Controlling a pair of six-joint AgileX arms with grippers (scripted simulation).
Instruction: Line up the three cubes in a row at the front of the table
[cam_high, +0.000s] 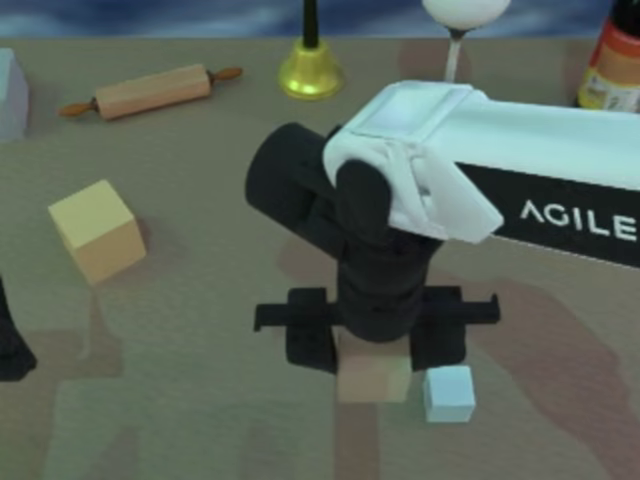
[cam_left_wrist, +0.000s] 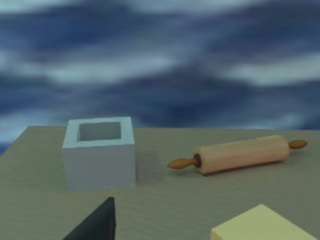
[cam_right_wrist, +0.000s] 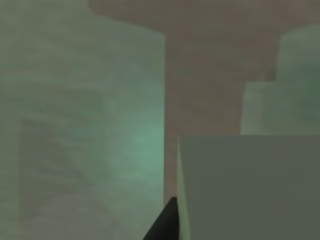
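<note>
Right tool (cam_high: 372, 345) sits low over beige cube (cam_high: 373, 378), fingers either side, prob. clamped on it. Pale blue cube (cam_high: 448, 393) just beside it; yellowish-tan cube (cam_high: 97, 230) well apart. Next: lower beige cube to table beside pale blue one, let go, fetch tan one.

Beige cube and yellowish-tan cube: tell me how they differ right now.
The beige cube is held above the table's front in the right gripper, beside the pale blue cube; the yellowish-tan cube stands alone at the left, farther back. The yellowish-tan cube is larger and yellower. Both are plain matte cubes.
</note>
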